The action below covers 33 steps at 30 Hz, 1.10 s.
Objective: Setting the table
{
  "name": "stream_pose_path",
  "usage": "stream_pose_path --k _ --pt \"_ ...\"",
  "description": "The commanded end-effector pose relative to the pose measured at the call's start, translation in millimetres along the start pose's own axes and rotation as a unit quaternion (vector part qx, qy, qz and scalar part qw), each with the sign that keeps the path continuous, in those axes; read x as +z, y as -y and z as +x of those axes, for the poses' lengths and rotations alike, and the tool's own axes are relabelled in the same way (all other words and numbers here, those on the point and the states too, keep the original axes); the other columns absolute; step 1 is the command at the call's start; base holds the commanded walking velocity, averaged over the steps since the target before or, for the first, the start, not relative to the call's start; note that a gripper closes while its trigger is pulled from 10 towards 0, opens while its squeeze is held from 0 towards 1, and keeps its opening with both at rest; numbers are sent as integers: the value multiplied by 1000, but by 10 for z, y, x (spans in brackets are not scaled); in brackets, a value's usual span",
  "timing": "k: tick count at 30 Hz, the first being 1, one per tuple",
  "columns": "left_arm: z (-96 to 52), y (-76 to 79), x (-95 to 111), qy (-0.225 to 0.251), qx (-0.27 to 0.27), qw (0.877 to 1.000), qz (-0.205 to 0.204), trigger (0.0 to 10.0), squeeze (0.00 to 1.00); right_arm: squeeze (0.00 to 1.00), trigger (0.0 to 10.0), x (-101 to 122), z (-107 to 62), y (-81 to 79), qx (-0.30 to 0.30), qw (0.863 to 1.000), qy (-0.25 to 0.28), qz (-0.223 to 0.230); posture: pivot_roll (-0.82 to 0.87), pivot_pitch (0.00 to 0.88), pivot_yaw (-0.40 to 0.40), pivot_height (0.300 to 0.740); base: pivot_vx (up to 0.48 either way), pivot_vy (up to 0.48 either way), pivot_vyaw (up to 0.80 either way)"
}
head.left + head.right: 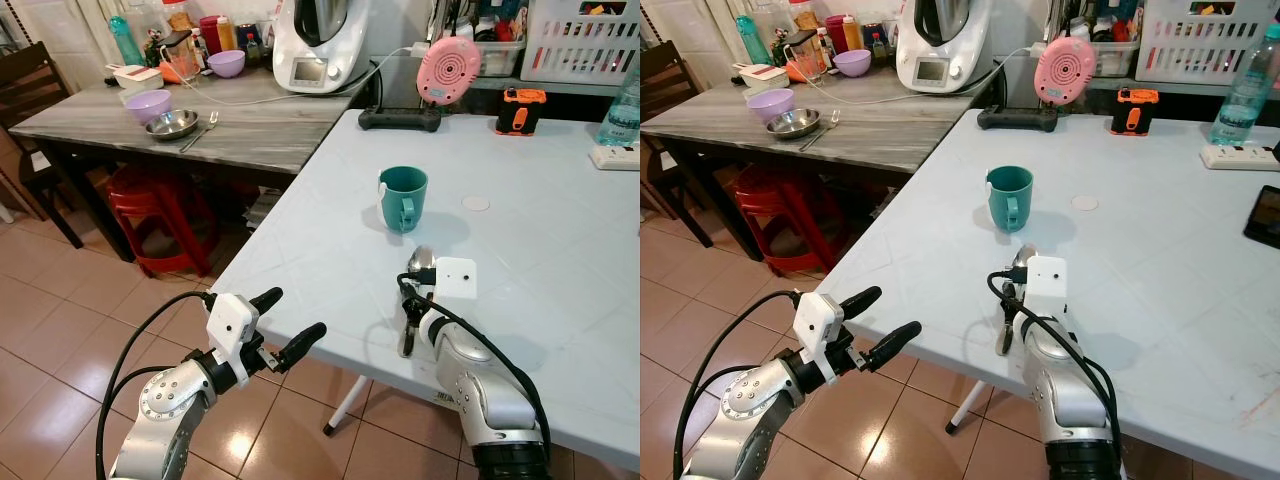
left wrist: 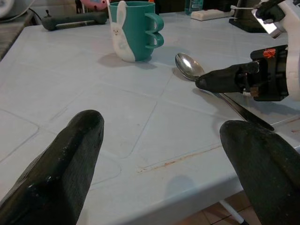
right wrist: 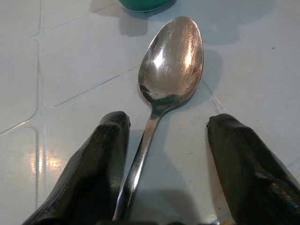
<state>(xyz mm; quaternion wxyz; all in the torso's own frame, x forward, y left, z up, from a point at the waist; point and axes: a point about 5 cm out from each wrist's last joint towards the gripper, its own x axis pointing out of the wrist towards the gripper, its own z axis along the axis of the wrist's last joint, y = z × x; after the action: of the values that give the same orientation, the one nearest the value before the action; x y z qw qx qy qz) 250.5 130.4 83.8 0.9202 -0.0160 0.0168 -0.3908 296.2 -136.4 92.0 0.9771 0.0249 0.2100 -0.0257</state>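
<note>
Holding the left jaws spread and empty, off the table [image 1: 560, 230] edge, left of the mug [image 1: 403, 198] and much nearer the robot. Probably parking them there so they are not crowding the work on the other side, while pointing them toward the mug should a second grip be wanted.

Resting the spoon [image 3: 171, 61] flat on the table just on the near side of the mug, bowl end toward the mug and handle running back toward the robot. Lying that way, likely laid beside the mug as one place setting, close but not touching it.

Straddling the spoon's handle with the right jaws, spread, one finger [image 3: 101, 154] on each side and low over the table, directly nearer the robot than the mug. Not pinching the handle, though running close along one finger, perhaps touching it. Judging from that, either letting the spoon go or lining up to nudge it; not possible to say which.

Standing the mug upright, handle turned toward the robot, well in from the table edge, so not risking a knock from either arm.
</note>
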Motion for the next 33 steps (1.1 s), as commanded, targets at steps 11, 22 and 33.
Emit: stream_pose_path --k 11,22,33 --pt "-26 20 -2 -7 -15 1000 14 10000 0 0 0 -384 35 121 -18 997 -74 -29 -118 0 122 740 0 0 0" --pt "-36 37 9 -10 -26 999 17 10000 0 0 0 -509 28 194 -28 995 -84 -38 -120 0 134 740 0 0 0" --pt "-28 40 20 -13 -34 999 18 10000 0 0 0 -603 -19 283 -34 994 -95 -50 -118 0 130 740 0 0 0"
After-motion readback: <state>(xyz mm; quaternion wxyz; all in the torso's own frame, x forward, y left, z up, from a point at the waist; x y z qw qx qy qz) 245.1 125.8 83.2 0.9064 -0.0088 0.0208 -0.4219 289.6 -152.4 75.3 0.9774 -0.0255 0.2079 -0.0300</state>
